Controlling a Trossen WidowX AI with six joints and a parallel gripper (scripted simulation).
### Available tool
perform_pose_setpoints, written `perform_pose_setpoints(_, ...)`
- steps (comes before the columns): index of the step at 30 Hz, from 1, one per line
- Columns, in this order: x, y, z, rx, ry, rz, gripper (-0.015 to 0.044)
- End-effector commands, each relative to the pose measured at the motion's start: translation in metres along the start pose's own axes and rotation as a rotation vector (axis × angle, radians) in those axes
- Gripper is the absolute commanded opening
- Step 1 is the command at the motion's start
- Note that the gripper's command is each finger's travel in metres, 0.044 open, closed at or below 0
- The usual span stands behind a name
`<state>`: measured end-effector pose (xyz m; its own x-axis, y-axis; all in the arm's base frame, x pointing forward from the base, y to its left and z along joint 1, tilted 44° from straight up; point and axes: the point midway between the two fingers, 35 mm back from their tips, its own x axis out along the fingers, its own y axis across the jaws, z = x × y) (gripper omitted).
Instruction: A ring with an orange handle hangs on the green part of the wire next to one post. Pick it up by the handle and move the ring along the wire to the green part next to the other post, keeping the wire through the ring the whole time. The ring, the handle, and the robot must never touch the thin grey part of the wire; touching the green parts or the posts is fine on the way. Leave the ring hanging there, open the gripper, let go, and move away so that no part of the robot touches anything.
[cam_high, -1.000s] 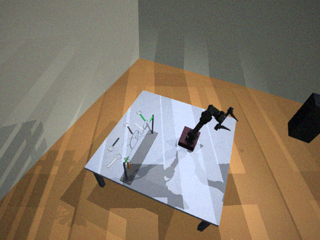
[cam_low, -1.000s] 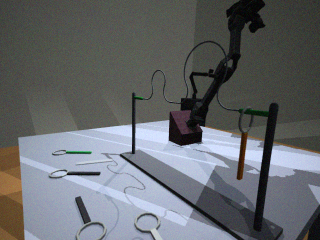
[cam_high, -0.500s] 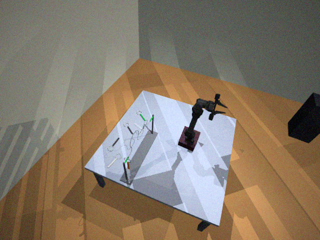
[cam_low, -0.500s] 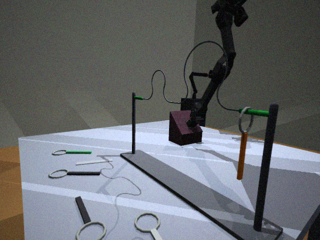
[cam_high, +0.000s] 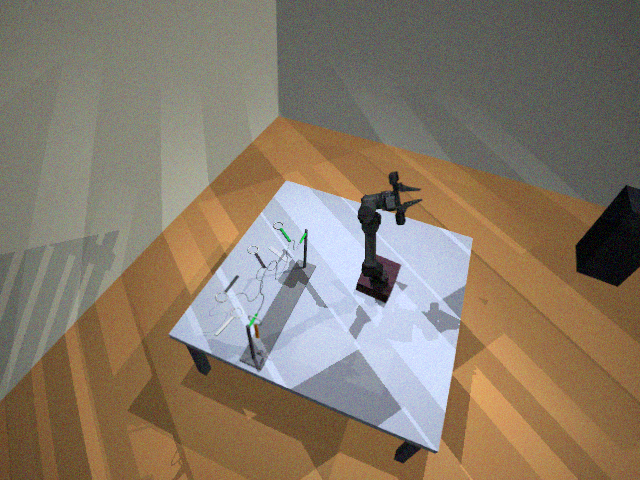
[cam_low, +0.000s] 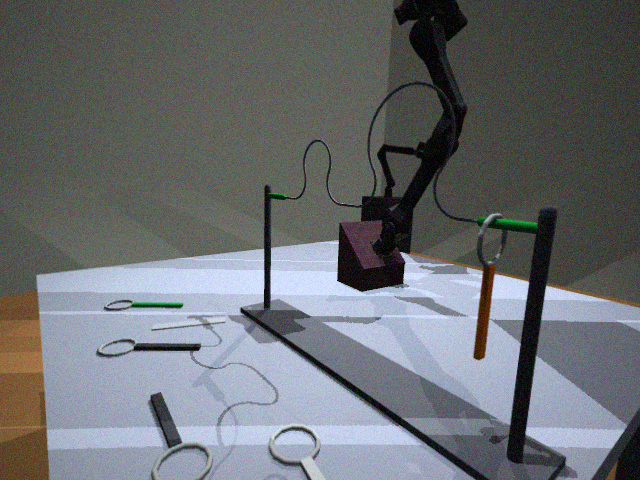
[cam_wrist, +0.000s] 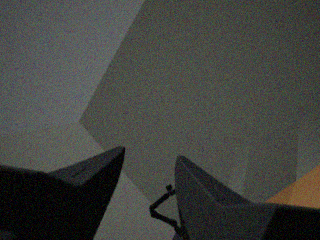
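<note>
The orange handle (cam_high: 256, 330) (cam_low: 484, 312) hangs straight down below its grey ring (cam_low: 479, 243). The ring is around the green part (cam_low: 519, 225) (cam_high: 253, 319) beside the near post (cam_low: 529, 330) (cam_high: 251, 346), toward the end where the grey wire (cam_low: 369, 136) begins. The wire rises in a low hump and a tall loop. The other green part (cam_low: 278, 196) (cam_high: 303, 237) is at the far post (cam_low: 267, 248) (cam_high: 305, 250). My gripper (cam_high: 420, 194) (cam_wrist: 150, 158) is partly open and empty, high up on the side of the arm away from the wire. Its fingers are outside the exterior view.
Loose rings with a green handle (cam_low: 157, 304) (cam_high: 285, 235), black handles (cam_low: 166, 347) (cam_low: 165, 421) and a white handle (cam_high: 224, 325) lie to the left of the wire stand, whose base plate (cam_low: 361, 372) joins the posts. A black box (cam_high: 610, 242) is beyond the table.
</note>
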<state>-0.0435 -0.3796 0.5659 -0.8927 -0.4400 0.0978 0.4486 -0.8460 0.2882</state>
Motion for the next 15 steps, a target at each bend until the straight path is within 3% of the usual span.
perform_pose_setpoints(1, -0.029, 0.016, 0.0, 0.032, 0.018, 0.107, 0.016)
perform_pose_setpoints(15, -0.124, 0.05, 0.005, 0.128, 0.086, 0.421, 0.016)
